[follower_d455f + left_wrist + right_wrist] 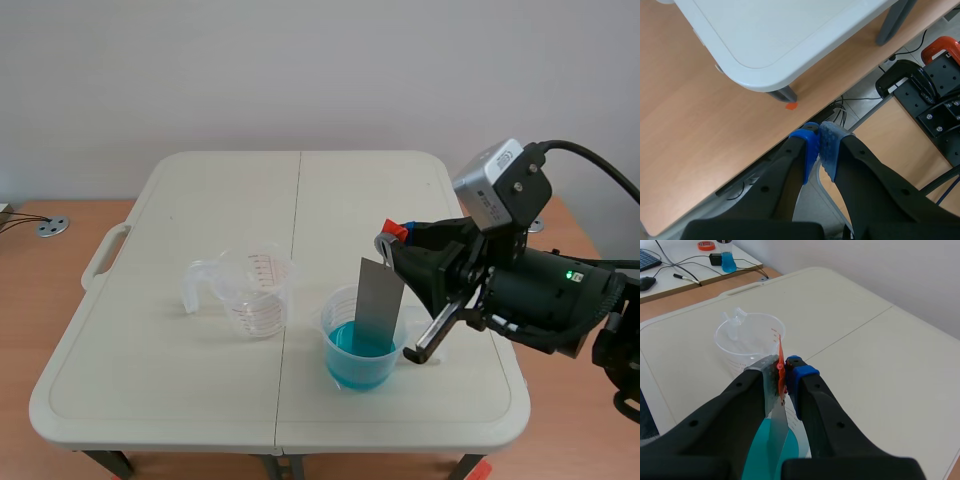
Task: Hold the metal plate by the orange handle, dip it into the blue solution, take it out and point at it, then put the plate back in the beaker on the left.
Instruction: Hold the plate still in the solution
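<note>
The right gripper (392,238) (785,371) is clenched on the orange handle (397,231) (781,365), which is pinched flat between its two pads and shows as a thin orange edge in the right wrist view. From the handle the metal plate (380,295) (775,427) hangs down below the fingers, close to upright with a slight lean. Its lower end is inside the filled beaker (345,372), down in the blue solution (350,345) (752,460). The upper part of the plate rises clear of the rim. The gripper is above and just behind this beaker, and its arm comes in low from the right side of the surface (200,200) (865,365).

Ahead of the gripper in the right wrist view, and just beside the filled beaker in the scene view, stands the empty beaker (258,290) (747,337). It is clear plastic with red graduation marks and a spout and handle on its far side from the plate. The two beakers stand near each other, one on each side of the seam that runs down the middle of the surface, and they do not touch.

The left gripper (819,137) appears only in its own wrist view. It is closed with nothing between its blue pads (807,145), which are pressed together. It hangs off the surface, below one rounded corner (765,75), above a wooden top (700,140) that carries a small orange tape mark (791,105). A black clamp and an orange-red one sit beyond the wooden top's edge.
</note>
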You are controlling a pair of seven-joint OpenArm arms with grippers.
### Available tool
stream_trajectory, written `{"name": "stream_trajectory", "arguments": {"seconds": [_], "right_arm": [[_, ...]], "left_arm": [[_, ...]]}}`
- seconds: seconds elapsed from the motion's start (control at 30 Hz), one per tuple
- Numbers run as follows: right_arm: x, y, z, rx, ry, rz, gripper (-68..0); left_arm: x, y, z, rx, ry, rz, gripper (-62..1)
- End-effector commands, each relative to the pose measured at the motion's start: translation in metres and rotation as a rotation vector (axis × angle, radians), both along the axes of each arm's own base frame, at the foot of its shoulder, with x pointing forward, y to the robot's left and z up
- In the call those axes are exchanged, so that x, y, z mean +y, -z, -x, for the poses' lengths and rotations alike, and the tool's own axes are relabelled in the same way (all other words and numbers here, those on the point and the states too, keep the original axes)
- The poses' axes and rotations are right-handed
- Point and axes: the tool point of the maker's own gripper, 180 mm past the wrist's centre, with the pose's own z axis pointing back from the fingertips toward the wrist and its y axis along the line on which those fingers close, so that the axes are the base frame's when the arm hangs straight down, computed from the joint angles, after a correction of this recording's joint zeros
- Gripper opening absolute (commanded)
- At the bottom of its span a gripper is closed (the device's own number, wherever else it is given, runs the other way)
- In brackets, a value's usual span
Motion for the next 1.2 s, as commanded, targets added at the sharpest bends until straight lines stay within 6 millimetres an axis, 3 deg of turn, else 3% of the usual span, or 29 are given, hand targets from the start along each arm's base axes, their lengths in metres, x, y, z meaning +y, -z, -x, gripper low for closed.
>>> {"name": "stream_trajectory", "arguments": {"seconds": [0.0, 1.17], "right_arm": [[-0.0004, -0.0027, -0.002, -0.009, -0.006, 0.008, -66.0], [-0.0005, -0.0029, -0.002, -0.01, -0.005, 0.007, -66.0]], "left_arm": [[-0.0038, -0.0024, -0.0016, -0.013, -0.002, 0.019, -59.4], [-0.0027, -0.0009, -0.0004, -0.004, -0.004, 0.012, -59.4]]}}
